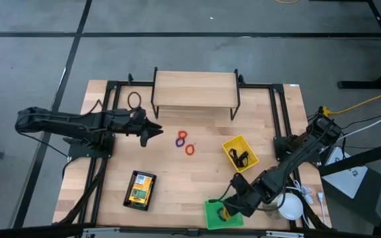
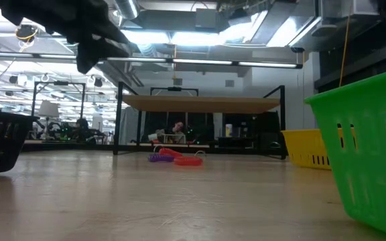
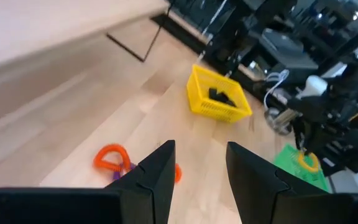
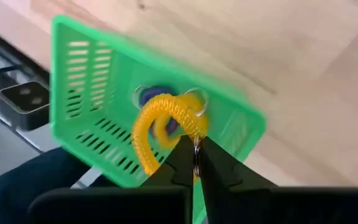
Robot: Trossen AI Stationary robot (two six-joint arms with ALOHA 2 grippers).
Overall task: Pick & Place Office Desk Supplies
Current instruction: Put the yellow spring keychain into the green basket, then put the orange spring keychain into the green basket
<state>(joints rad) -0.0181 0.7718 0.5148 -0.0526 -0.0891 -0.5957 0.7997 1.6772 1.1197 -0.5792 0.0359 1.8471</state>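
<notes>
My right gripper [image 4: 195, 163] is over the green bin [image 1: 221, 214] at the near right, shut on a yellow coiled ring [image 4: 164, 122]. Something purple [image 4: 151, 97] lies inside that bin. My left gripper [image 1: 155, 133] hovers open and empty at the left, pointing toward the rings on the table's middle: a purple and red pair [image 1: 181, 137] and an orange one [image 1: 190, 150]. The left wrist view shows the orange ring [image 3: 110, 157] just past its fingers. Black clips [image 1: 240, 158] lie in the yellow bin [image 1: 231, 143]. Yellow printed boxes [image 1: 140, 189] lie in the black mesh tray [image 1: 129, 200]. My right gripper pinches the yellow ring's metal key ring between its two fingertips. The fingers come from above, slanting down. The ring hangs over the green bin's opening; I cannot tell whether it touches the bin's floor.
A wooden shelf on a black frame [image 1: 195, 89] stands at the far middle. A black cable loop [image 1: 134, 100] sticks out from my left arm. White items [image 1: 290, 203] sit off the near right corner. Bare tabletop lies between the tray and the yellow bin.
</notes>
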